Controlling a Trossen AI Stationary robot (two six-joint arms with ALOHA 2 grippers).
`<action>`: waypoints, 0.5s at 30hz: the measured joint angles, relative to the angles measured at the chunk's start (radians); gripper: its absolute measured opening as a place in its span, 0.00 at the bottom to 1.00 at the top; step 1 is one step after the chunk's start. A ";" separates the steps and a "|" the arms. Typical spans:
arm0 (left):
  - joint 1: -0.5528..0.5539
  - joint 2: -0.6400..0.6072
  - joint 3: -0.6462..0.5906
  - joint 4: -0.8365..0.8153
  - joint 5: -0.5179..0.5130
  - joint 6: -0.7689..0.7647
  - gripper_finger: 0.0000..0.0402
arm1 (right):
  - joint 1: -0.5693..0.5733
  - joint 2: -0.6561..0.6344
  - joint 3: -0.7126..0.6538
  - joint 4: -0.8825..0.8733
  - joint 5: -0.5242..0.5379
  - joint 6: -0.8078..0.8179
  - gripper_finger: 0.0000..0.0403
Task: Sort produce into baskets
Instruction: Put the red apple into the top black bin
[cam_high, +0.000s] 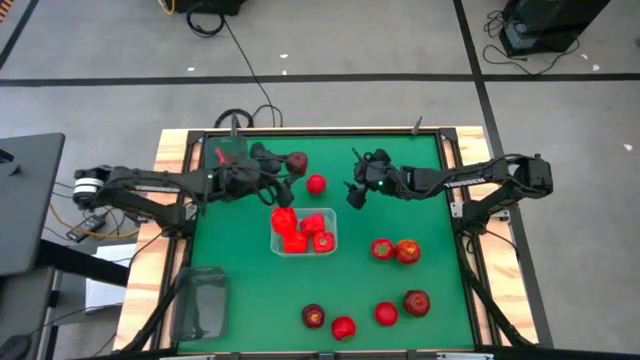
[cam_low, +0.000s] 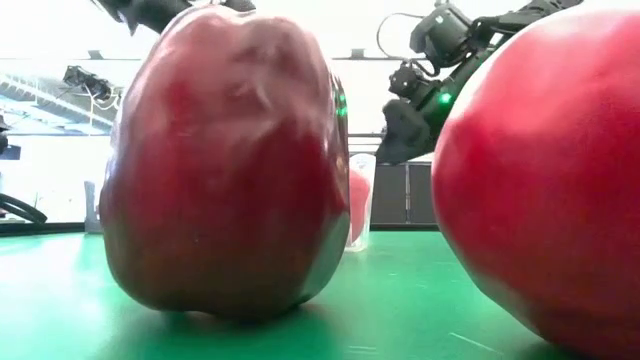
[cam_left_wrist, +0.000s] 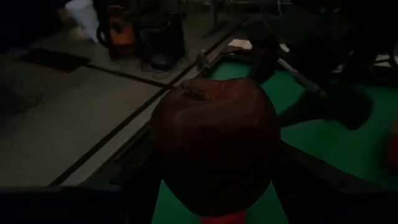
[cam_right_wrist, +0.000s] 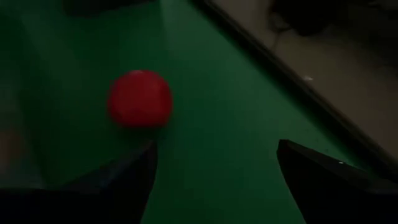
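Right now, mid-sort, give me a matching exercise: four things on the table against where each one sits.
Things:
1. maroon apple
2. red peppers
3. round red fruit
4. grey basket

Places:
A. inside the clear basket
B. held in the left gripper
C. at a table corner on the left arm's side
D. loose on the mat, ahead of the open right gripper

Pairs: 1-B, 2-A, 3-D, 4-C

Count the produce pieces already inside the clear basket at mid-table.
4, all bright red peppers packed in the clear basket: one upper left, one upper right, one lower left, one lower right. More could be hidden beneath.
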 joint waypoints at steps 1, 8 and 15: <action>-0.001 -0.024 0.000 -0.048 -0.009 -0.015 0.67 | 0.000 0.000 0.000 0.004 -0.014 0.000 0.85; -0.035 -0.131 0.000 -0.399 -0.130 -0.164 0.67 | 0.058 -0.010 0.000 0.004 0.027 -0.072 0.81; -0.056 -0.201 -0.081 -0.490 -0.158 -0.251 0.67 | 0.167 -0.019 0.001 0.014 0.225 -0.137 0.76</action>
